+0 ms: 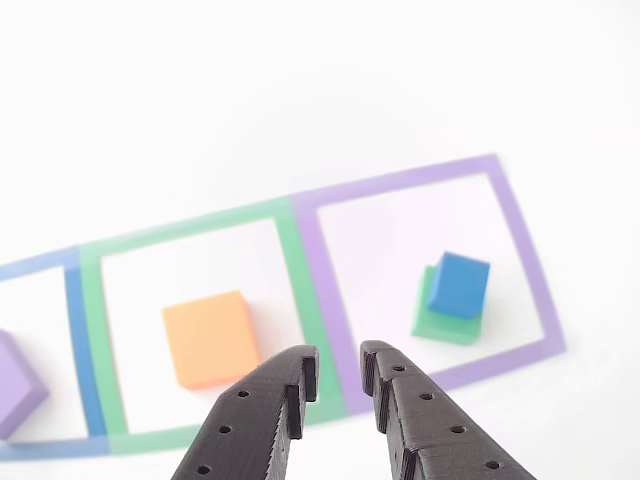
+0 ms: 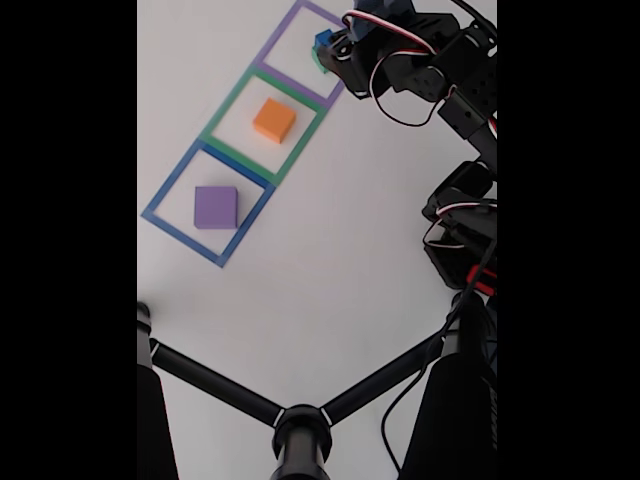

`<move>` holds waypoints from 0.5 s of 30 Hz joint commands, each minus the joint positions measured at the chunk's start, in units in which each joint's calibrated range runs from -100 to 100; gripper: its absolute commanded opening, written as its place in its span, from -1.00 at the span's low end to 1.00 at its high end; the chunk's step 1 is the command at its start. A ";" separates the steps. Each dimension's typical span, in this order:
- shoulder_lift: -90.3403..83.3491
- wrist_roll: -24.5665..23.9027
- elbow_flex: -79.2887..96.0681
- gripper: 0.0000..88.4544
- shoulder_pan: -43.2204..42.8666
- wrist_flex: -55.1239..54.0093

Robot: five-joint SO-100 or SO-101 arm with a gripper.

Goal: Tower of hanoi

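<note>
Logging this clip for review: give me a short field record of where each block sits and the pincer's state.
purple block: alone in the blue outline
orange block: alone in the green outline
green block: in the purple outline
blue cube: on top of the green block
pincer: open, empty, hovering near the border between the green and purple outlines

A white surface (image 2: 330, 250) carries three flat square outlines laid side by side in a row, touching edge to edge: a purple outline (image 1: 525, 260), a green outline (image 1: 92, 330) in the middle, and a blue outline (image 2: 165, 190) at the other end. In the fixed view, black tripod legs (image 2: 215, 385) spread across the bottom, meeting at a hub (image 2: 300, 430)
</note>
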 commanded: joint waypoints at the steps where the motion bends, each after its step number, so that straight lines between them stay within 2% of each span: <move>1: -2.37 0.59 -12.71 -1.00 -4.84 12.77; 6: -2.62 0.59 -20.07 -1.00 -10.12 21.51; 15: -2.21 0.59 -24.43 -1.00 -17.40 23.62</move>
